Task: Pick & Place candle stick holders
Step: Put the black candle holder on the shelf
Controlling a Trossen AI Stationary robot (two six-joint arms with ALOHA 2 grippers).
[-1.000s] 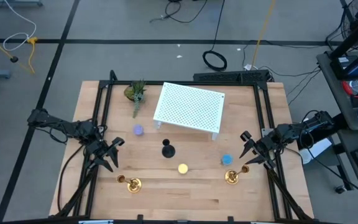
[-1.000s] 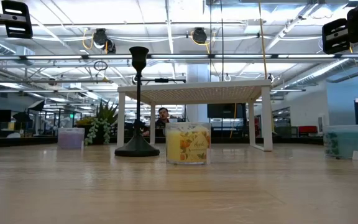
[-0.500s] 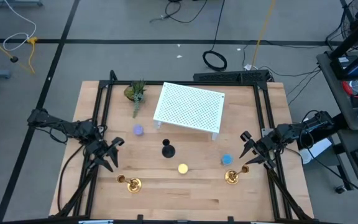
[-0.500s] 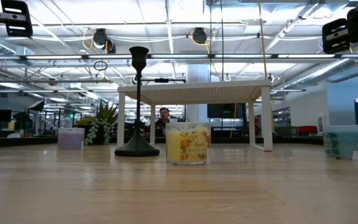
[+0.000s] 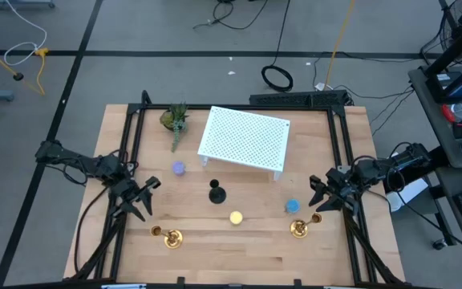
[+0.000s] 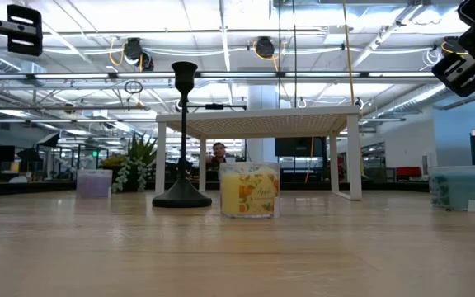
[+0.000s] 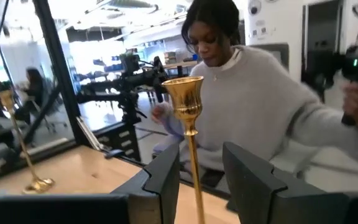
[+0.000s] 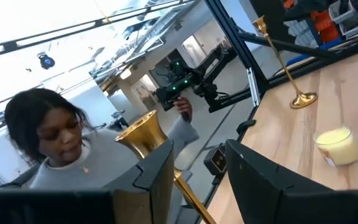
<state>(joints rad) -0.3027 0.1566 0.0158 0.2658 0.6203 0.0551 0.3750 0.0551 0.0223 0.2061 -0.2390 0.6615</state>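
Two brass candle stick holders stand upright on their round bases near the table's front edge, one left (image 5: 171,237) and one right (image 5: 299,229). A shorter black holder (image 5: 216,193) stands mid-table on its round base and also shows in the low view (image 6: 181,140). My left gripper (image 5: 140,201) is open and empty, up and left of the left brass holder, whose cup (image 7: 184,102) shows ahead of its fingers. My right gripper (image 5: 318,199) is open and empty beside the right brass holder, whose cup (image 8: 143,134) shows ahead of its fingers.
A white perforated stand (image 5: 245,140) sits at the back centre, with a potted plant (image 5: 175,119) to its left. Purple (image 5: 179,168), yellow (image 5: 236,217) and blue (image 5: 293,206) candles stand around the black holder. A person (image 7: 260,106) stands beyond the table's front edge.
My right gripper has tipped in place, as the low view shows. The holders and candles have stayed where they were.
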